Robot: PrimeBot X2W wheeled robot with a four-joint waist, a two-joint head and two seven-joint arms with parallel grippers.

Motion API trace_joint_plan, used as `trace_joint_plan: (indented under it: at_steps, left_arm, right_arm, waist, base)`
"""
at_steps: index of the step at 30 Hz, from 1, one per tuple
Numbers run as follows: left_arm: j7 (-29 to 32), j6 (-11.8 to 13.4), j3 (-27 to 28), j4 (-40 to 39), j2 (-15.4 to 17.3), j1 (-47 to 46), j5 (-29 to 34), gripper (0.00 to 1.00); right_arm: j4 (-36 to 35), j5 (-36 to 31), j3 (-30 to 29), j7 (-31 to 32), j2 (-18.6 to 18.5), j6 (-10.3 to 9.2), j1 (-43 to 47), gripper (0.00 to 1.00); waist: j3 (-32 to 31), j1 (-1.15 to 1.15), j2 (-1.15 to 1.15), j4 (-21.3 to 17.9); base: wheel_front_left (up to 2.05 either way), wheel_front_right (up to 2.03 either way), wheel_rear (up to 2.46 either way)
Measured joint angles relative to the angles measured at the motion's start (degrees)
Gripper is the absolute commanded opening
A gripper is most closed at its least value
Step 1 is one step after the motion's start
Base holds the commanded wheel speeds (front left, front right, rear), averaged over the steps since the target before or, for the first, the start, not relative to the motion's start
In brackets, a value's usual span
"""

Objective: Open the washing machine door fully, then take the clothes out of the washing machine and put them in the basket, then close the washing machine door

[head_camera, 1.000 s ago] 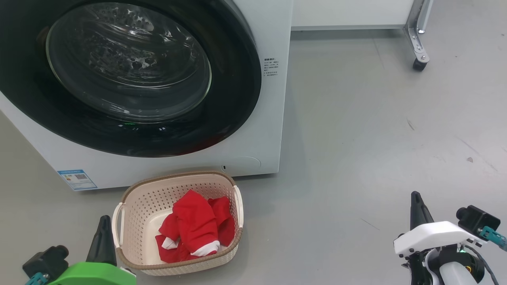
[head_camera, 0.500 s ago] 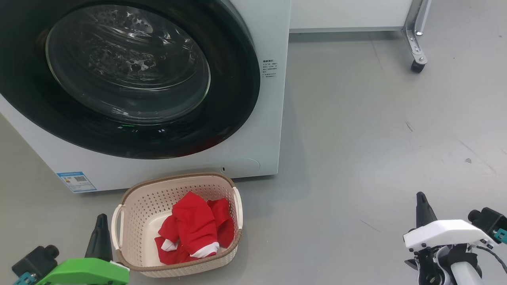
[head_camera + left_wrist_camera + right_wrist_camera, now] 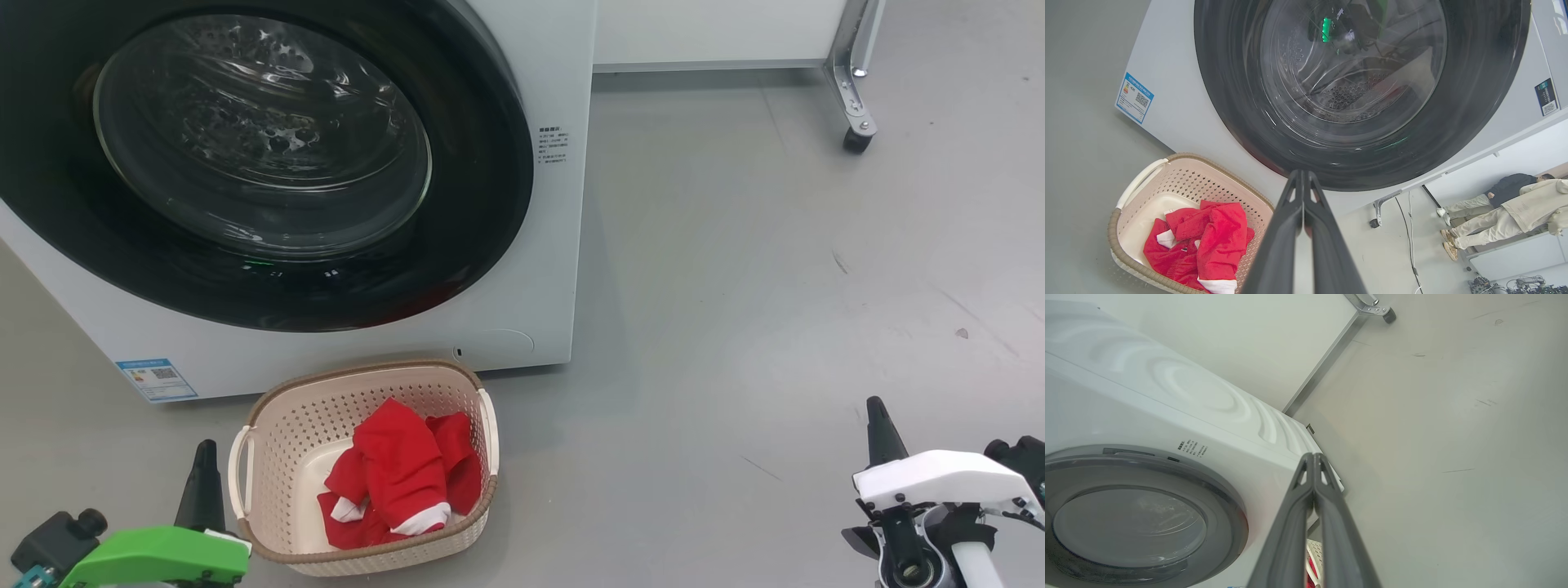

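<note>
I am holding my left end effector (image 3: pixel 205 457) and right end effector (image 3: pixel 878 412) pinched shut and empty, well above the floor. The clothes (image 3: pixel 400 469) are lying in the basket (image 3: pixel 359 370), looking soft and light, best pinched at a raised fold. The washing machine door (image 3: pixel 482 204) is sitting closed, stiff and glossy.

Scuffed grey floor, a wheeled white unit and bystanders showing.
A grey floor (image 3: pixel 735 286) is lying open, a dark streak (image 3: pixel 839 261) and a small speck (image 3: pixel 962 333) marking it toward its right edge. Along its far edge a white panel (image 3: pixel 718 28) is standing on a metal leg (image 3: pixel 849 86) ending in a black caster (image 3: pixel 854 141). In the left wrist view, two people (image 3: pixel 1531 206) in pale trousers are showing close together, a tangle of cables (image 3: pixel 1511 282) lying nearby.
</note>
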Motion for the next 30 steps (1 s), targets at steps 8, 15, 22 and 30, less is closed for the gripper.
trace_joint_plan:
  at_steps: [8, 15, 22, 30]
  left_arm:
    - [1.76, 0.00, 0.46, -0.02, 0.05, -0.75, -5.88, 0.00]
    - [2.99, 0.00, 0.76, -0.03, 0.09, -0.93, -10.74, 0.00]
    - [4.52, 0.00, 1.07, -0.03, 0.14, -1.25, -16.05, 0.00]
    - [5.97, 0.00, 1.41, -0.05, 0.25, -2.01, -21.43, 0.00]
  right_arm:
    - [-0.45, 5.27, -1.19, 1.55, 0.05, 0.57, -0.02, 0.00]
    - [-0.90, 10.03, -2.27, 2.86, 0.09, 0.98, -0.10, 0.00]
    - [-1.24, 14.81, -3.31, 4.01, 0.15, 1.42, -0.20, 0.00]
    - [-1.70, 20.06, -4.50, 5.46, 0.22, 1.87, -0.23, 0.00]
  waist:
    - [-0.21, 0.00, 0.00, -0.13]
    - [-0.40, 0.00, 0.00, -0.24]
    - [-0.59, 0.00, 0.00, -0.35]
    - [-0.81, 0.00, 0.00, -0.48]
  base:
    - [0.00, 0.00, 0.00]
    - [0.00, 0.00, 0.00]
    - [0.00, 0.00, 0.00]
    - [0.00, 0.00, 0.00]
